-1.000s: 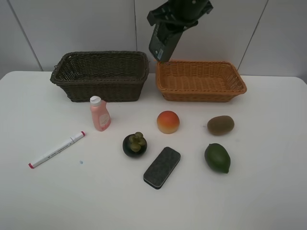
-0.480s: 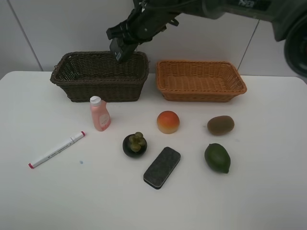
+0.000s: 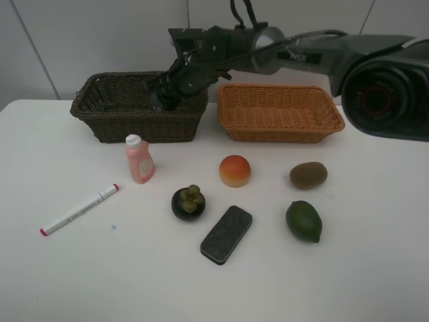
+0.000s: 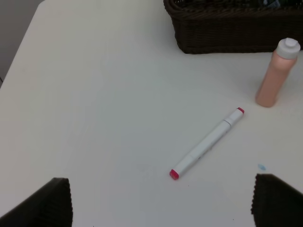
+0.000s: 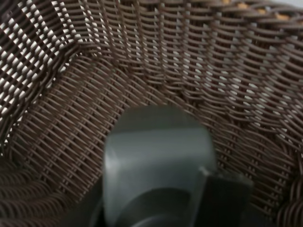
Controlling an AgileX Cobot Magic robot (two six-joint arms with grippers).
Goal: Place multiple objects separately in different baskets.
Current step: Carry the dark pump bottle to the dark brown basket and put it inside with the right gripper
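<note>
Bottle drop into dark basket

Right gripper (image 3: 163,99) reaches across the middle into dark basket (image 3: 134,125), clamped on pump bottle (image 5: 156,156). The bottle is held low inside the weave, probably so release is gentle; floor contact cannot be told. Left gripper (image 4: 163,201) hovers spread wide short of marker (image 4: 208,142), clear of the right arm. Tan basket (image 3: 281,127) stands just beside, likely reserved for fruit.
</note>
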